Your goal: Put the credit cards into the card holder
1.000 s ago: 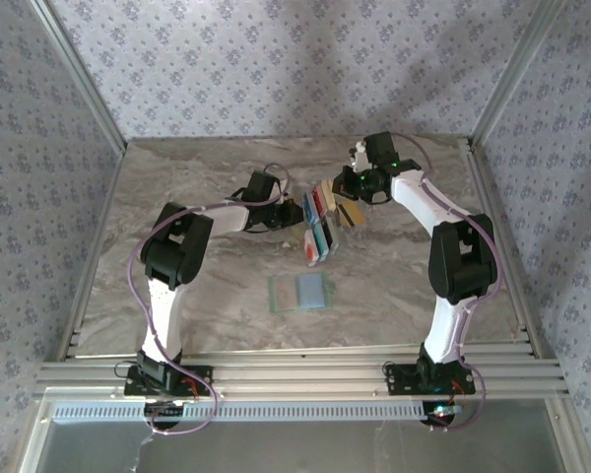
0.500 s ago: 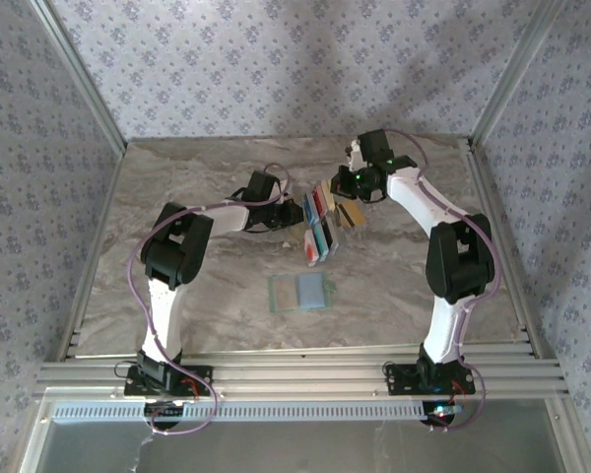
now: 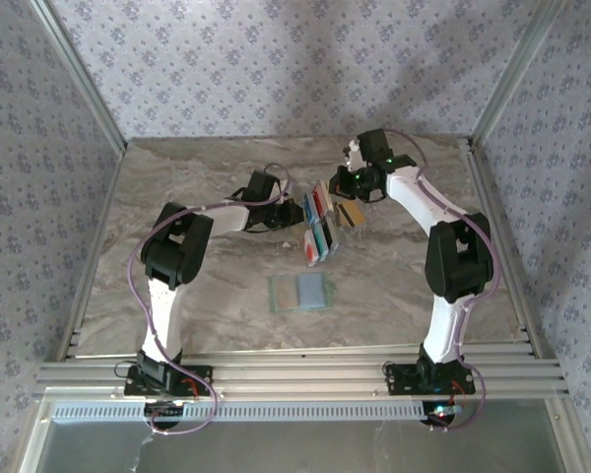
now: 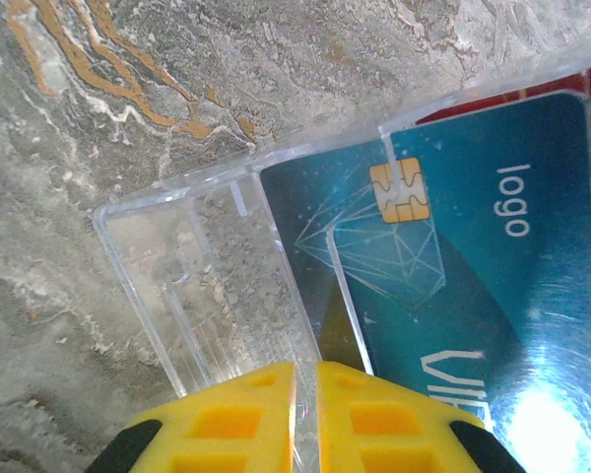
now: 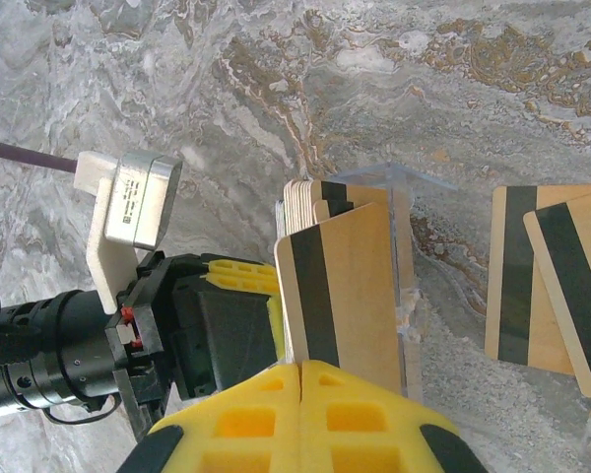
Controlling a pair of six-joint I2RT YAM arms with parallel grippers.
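The right gripper (image 5: 301, 369) is clamped on a card (image 5: 340, 286) at the rack (image 4: 197, 266), whose wall is pinched by the left gripper (image 4: 305, 369). The card should be drawn out straight and carried level to the holder (image 3: 298, 293), which lies well apart, nearer the bases.

Two white arms (image 3: 161, 310) with black joints, purple cables (image 3: 131, 276), yellow tool fingers (image 4: 236, 414)

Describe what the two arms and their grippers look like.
Both the left arm and right arm have white links with bulky black joints, and a purple cable loops along each. The left gripper and right gripper carry yellow fingers with recessed square pockets on black mounts. The right wrist shows green lights.
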